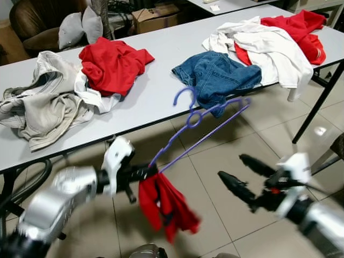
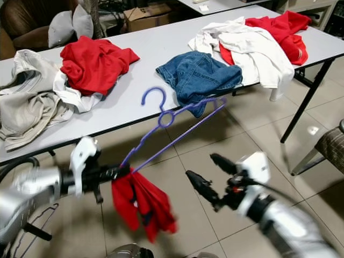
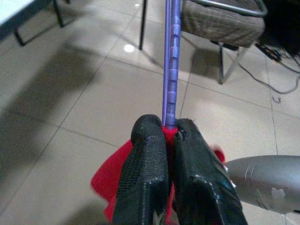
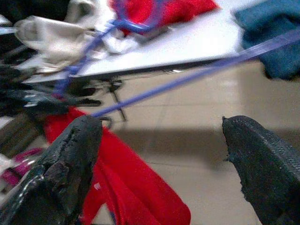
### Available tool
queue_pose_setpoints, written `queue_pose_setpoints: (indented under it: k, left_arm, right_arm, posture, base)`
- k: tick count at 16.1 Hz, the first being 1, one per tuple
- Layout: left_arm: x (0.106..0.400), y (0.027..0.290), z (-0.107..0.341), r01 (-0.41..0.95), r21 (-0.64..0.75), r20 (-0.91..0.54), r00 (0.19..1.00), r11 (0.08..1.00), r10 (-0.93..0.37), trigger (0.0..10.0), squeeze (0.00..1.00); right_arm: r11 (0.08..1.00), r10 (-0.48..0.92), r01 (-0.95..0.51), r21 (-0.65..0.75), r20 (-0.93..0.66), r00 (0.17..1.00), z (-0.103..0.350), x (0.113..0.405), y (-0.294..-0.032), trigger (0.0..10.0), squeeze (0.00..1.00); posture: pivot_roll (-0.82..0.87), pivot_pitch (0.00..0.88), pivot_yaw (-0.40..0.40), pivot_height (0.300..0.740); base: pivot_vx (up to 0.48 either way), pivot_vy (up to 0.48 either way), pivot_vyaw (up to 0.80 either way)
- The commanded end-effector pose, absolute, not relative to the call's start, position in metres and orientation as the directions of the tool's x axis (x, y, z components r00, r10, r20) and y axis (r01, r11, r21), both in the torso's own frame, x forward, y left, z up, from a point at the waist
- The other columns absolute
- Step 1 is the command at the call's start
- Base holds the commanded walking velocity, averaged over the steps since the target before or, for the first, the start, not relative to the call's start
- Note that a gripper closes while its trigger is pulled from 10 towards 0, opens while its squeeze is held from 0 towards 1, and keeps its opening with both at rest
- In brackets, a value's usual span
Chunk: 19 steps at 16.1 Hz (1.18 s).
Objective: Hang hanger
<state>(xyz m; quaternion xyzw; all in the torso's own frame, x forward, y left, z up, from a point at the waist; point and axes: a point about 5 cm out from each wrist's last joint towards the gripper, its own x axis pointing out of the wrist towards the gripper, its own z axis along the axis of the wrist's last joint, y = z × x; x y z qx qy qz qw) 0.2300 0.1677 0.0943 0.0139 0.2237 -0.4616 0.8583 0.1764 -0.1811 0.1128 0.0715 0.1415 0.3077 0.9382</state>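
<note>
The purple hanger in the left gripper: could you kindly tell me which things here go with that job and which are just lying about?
Part of the job:
- purple hanger
- red garment hanging at its gripped end
- left gripper, shut on the hanger
- right gripper, open, nearby

Just lying about on the table:
- jeans
- red shirt
- beige clothes
- white and red pile

Readable text: none in any view
Cardboard box (image 1: 155, 17): no legible print
Clothes on the counter (image 1: 161, 80): no legible labels

Purple hanger (image 1: 199, 126) tilted, red cloth (image 1: 164, 207) dangling.
</note>
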Motion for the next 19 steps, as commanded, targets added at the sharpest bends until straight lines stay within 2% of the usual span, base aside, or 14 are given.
queue_pose_setpoints:
  k: [1, 2, 7, 8, 9, 10, 11, 12, 15, 17, 19]
  left_arm:
    - [0.231, 0.171, 0.099, 0.784, -0.161, -0.365, 0.518, 0.6, -0.774, 0.0, 0.0]
    - [0.225, 0.169, 0.098, 0.757, -0.174, -0.336, 0.555, 0.629, -0.761, 0.0, 0.0]
    - [0.225, 0.17, 0.091, 0.725, -0.164, -0.361, 0.587, 0.669, -0.724, 0.0, 0.0]
    - [0.226, 0.167, 0.088, 0.704, -0.175, -0.35, 0.609, 0.688, -0.712, 0.0, 0.0]
    - [0.226, 0.167, 0.088, 0.698, -0.179, -0.346, 0.615, 0.693, -0.709, 0.0, 0.0]
    - [0.23, 0.164, 0.087, 0.671, -0.158, -0.326, 0.657, 0.724, -0.68, 0.0, 0.0]
    - [0.232, 0.163, 0.086, 0.641, -0.16, -0.31, 0.689, 0.75, -0.655, 8.7, 0.0]
    - [0.231, 0.164, 0.087, 0.613, -0.209, -0.274, 0.711, 0.762, -0.648, 10.0, 0.0]
    - [0.224, 0.174, 0.083, 0.552, -0.199, -0.301, 0.752, 0.81, -0.586, 10.0, 0.0]
    - [0.212, 0.177, 0.08, 0.579, -0.192, -0.304, 0.733, 0.792, -0.609, 10.0, 0.0]
    - [0.21, 0.173, 0.081, 0.642, -0.213, -0.307, 0.672, 0.737, -0.674, 10.0, 0.0]
  right_arm:
    - [0.829, 0.558, -0.52, 0.206, -0.236, 0.796, 0.108, 0.177, -0.179, 10.0, 1.0]
    - [0.836, 0.546, -0.507, 0.209, -0.241, 0.802, 0.105, 0.171, -0.169, 10.0, 1.0]
    - [0.884, 0.466, -0.435, 0.172, -0.249, 0.849, 0.095, 0.174, -0.168, 10.0, 1.0]
    - [0.901, 0.431, -0.401, 0.165, -0.242, 0.869, 0.095, 0.178, -0.168, 10.0, 0.0]
    - [0.908, 0.417, -0.389, 0.157, -0.242, 0.876, 0.095, 0.179, -0.168, 10.0, 0.0]
    - [0.92, 0.388, -0.356, 0.165, -0.243, 0.889, 0.093, 0.181, -0.168, 10.0, 0.0]
    - [0.925, 0.372, -0.334, 0.184, -0.241, 0.897, 0.091, 0.182, -0.166, 10.0, 0.0]
    - [0.931, 0.364, -0.339, 0.135, -0.261, 0.894, 0.087, 0.181, -0.165, 10.0, 0.0]
    - [0.923, 0.383, -0.373, 0.092, -0.313, 0.869, 0.072, 0.176, -0.16, 10.0, 0.0]
    - [0.906, 0.418, -0.414, 0.087, -0.33, 0.847, 0.063, 0.173, -0.157, 10.0, 0.0]
    - [0.895, 0.445, -0.434, 0.105, -0.302, 0.843, 0.067, 0.177, -0.154, 10.0, 0.0]
  posture:
    - [-0.14, 0.0, 0.101, 0.74]
    - [-0.13, 0.0, 0.097, 0.74]
    - [-0.13, 0.0, 0.097, 0.74]
    - [-0.14, 0.0, 0.102, 0.74]
    - [-0.14, 0.0, 0.102, 0.74]
    - [-0.14, 0.0, 0.104, 0.74]
    - [-0.13, 0.0, 0.103, 0.74]
    - [-0.13, 0.0, 0.099, 0.74]
    - [-0.09, 0.0, 0.085, 0.74]
    - [-0.09, 0.0, 0.09, 0.74]
    - [-0.09, 0.0, 0.094, 0.74]
  base:
    - [0.0, 0.0, 0.0]
    - [0.0, 0.0, 0.0]
    - [0.0, 0.0, 0.0]
    - [0.0, 0.0, 0.0]
    - [0.0, 0.0, 0.0]
    - [0.0, 0.0, 0.0]
    - [0.0, 0.0, 0.0]
    - [0.0, 0.0, 0.0]
    - [0.0, 0.0, 0.68]
    - [0.0, 0.0, 0.8]
    - [0.0, 0.0, 0.8]
